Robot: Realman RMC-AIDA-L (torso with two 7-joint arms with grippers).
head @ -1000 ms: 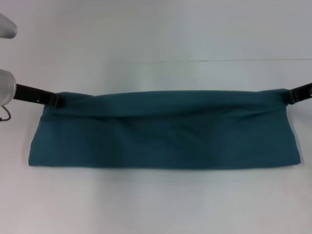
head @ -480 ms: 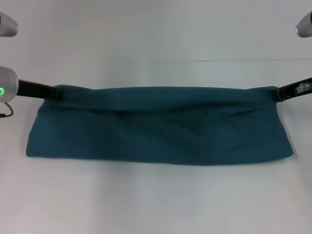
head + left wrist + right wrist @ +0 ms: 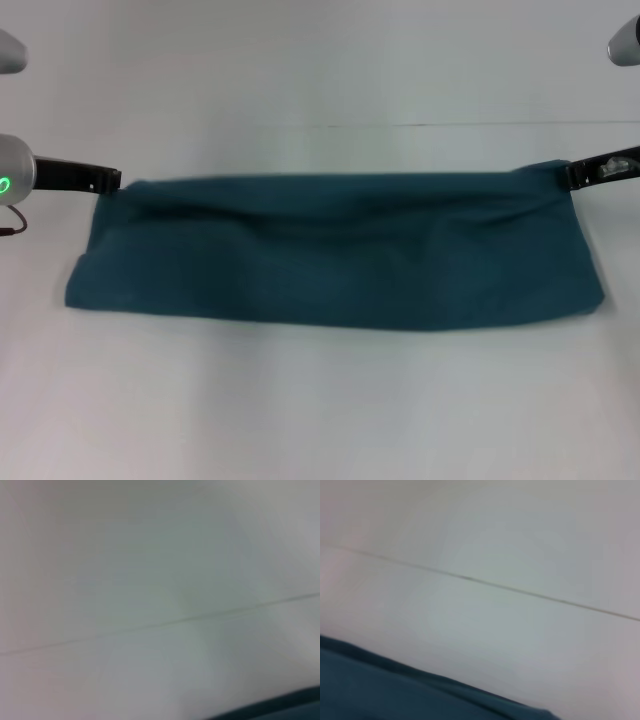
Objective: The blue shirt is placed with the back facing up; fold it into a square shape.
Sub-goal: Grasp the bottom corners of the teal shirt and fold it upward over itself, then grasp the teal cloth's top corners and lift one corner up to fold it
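Note:
The blue shirt (image 3: 335, 250) lies on the white table as a long, narrow folded band running left to right, plain side up. My left gripper (image 3: 112, 181) sits at its far left corner, its tip at the cloth's edge; whether it grips the cloth does not show. My right gripper (image 3: 570, 174) is at the far right corner, where the cloth rises to a point between its fingers. An edge of the blue shirt (image 3: 285, 709) shows in the left wrist view. The right wrist view has a wider piece of the blue shirt (image 3: 380, 690).
The white table (image 3: 320, 400) has a thin seam line (image 3: 400, 125) running across it beyond the shirt. Bare tabletop lies in front of the band and behind it.
Both grippers moved away from me along the table, and the shirt's far and near edges shifted the same way. The far left corner now lies flatter, just off the left gripper's tip.

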